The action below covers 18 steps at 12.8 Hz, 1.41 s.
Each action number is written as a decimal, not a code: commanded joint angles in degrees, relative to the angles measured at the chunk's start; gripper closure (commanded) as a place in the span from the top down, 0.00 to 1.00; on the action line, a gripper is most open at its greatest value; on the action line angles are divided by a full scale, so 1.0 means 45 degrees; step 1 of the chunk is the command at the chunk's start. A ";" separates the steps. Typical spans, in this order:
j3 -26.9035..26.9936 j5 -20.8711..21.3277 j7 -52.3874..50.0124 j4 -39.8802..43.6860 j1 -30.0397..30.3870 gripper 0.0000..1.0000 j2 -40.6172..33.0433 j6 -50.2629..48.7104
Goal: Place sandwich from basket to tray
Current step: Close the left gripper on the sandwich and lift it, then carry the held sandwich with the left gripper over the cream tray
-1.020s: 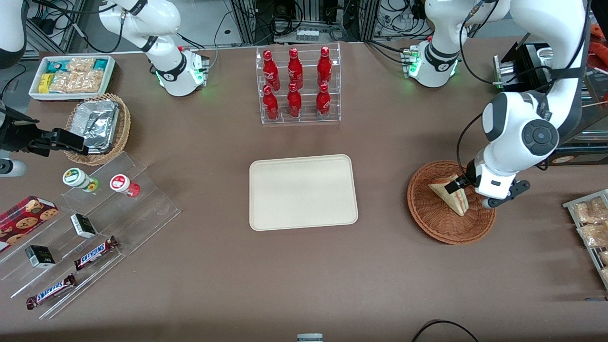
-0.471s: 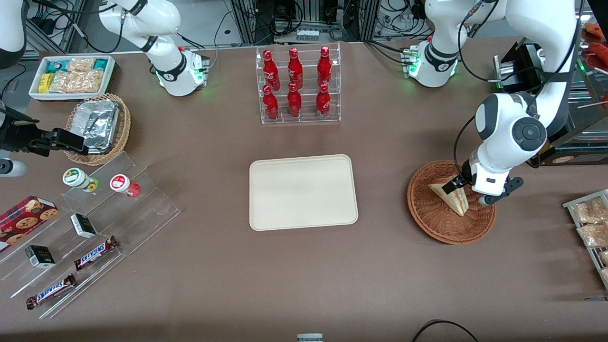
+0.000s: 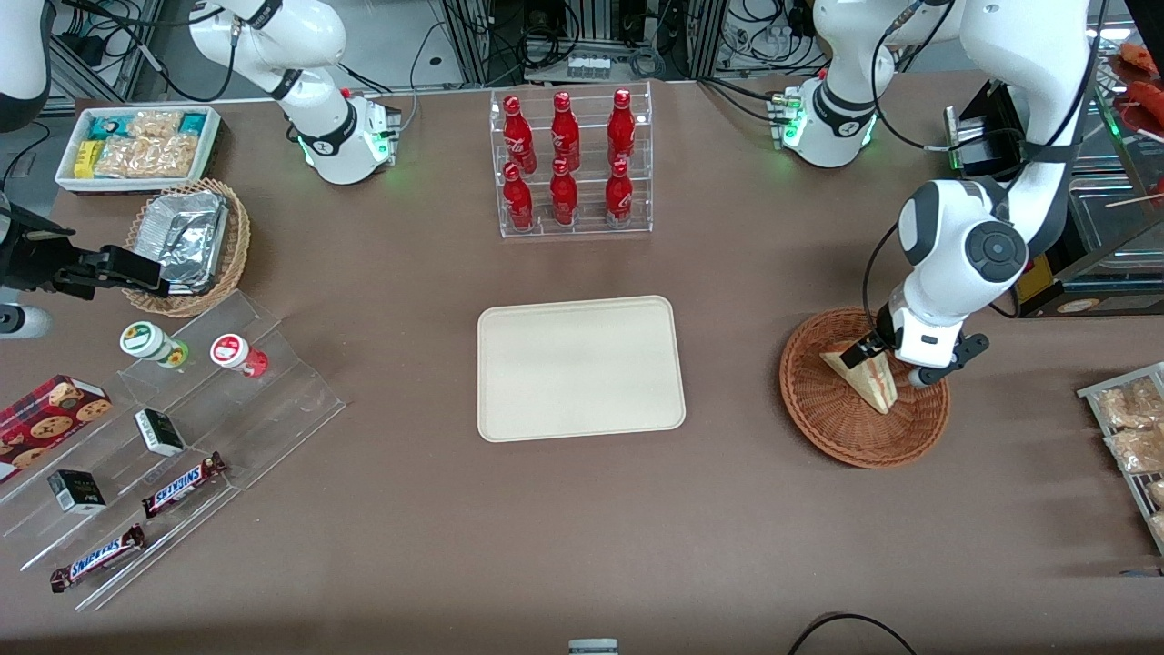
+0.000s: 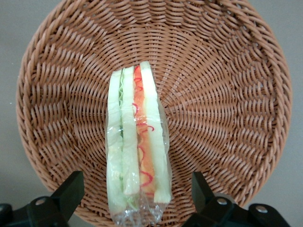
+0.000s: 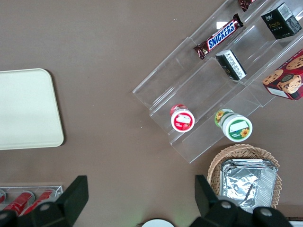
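The sandwich (image 3: 866, 380), a plastic-wrapped wedge of pale bread with red, orange and green filling, lies in the reddish-brown wicker basket (image 3: 818, 405) toward the working arm's end of the table. My left gripper (image 3: 868, 353) hangs over the basket with its jaws open, one finger on each side of the sandwich's end and not touching it. In the left wrist view the sandwich (image 4: 136, 146) lies between the two black fingers (image 4: 71, 190) of the gripper (image 4: 135, 194), on the basket's weave (image 4: 222, 94). The cream-beige tray (image 3: 580, 368) lies bare at the table's middle.
A clear rack of red bottles (image 3: 568, 164) stands farther from the front camera than the tray. A wire rack of snack packets (image 3: 1132, 428) sits at the working arm's table edge. The tan foil basket (image 3: 186, 241), white snack bin (image 3: 136, 146) and clear stepped shelf (image 3: 173, 437) lie toward the parked arm's end.
The left arm's wrist and elbow have shifted a little away from the front camera and toward the table's middle. The gripper stays over the sandwich, which has not moved.
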 commanded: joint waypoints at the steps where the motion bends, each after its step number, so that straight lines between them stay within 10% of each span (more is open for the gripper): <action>1: 0.0014 -0.0152 -0.0170 -0.0281 -0.0028 1.00 0.0345 0.0866; 3: 0.0014 -0.0152 -0.0170 -0.0262 -0.0009 0.97 0.0600 0.1161; 6: 0.0014 -0.0152 -0.0170 -0.0262 -0.0009 0.01 0.0582 0.1142; 18: -0.0201 0.0063 0.0143 0.3135 -0.0827 0.00 0.0230 -0.3915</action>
